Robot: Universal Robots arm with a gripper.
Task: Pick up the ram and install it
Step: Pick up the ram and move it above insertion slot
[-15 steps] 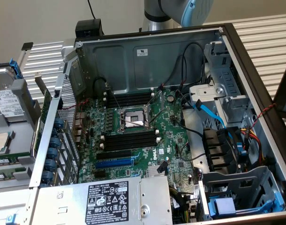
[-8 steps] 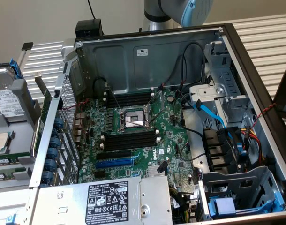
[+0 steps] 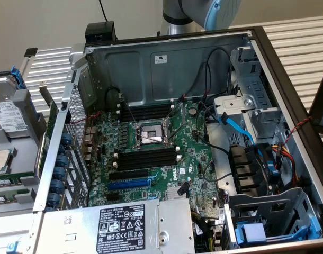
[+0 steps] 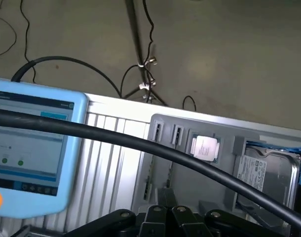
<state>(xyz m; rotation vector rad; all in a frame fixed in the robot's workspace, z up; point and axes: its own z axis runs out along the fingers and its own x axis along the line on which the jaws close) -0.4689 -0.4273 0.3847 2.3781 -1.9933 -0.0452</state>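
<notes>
At the gripper (image 4: 166, 210): closed, black fingers (image 4: 158, 217) pressed together, grips nothing, hangs well above the bench. Just beyond the fingertips, a thick black cable (image 4: 140, 140) slung across, with a blue-framed teach pendant (image 4: 32, 148) beside it. Past the cable, a grey tray (image 4: 219, 182) carrying a processor (image 4: 205, 147), a hard drive (image 4: 264, 170) and two long grooves (image 4: 151, 165), contents too thin to make out there. In the exterior view, arm (image 3: 201, 10) at twelve o'clock, behind the back wall of the open case (image 3: 151, 63). Ram (image 3: 5, 183) at eight o'clock, on the tray outside the case, well apart from the motherboard (image 3: 193, 153), with a second green strip (image 3: 1, 200) just beside it toward six o'clock. From the arm, lies away toward eight o'clock, past the case's near corner. Long axis close to nine-to-three: one end cut by the frame edge at nine, the other pointing at three, toward the case wall. Appears to stand on its long edge, upright in a groove, though hard to confirm. Runs nearly parallel with the black slots (image 3: 148, 159) and the blue slot (image 3: 127, 184), all empty by the look of them. Judged: ram untouched, pick-up not yet made.
</notes>
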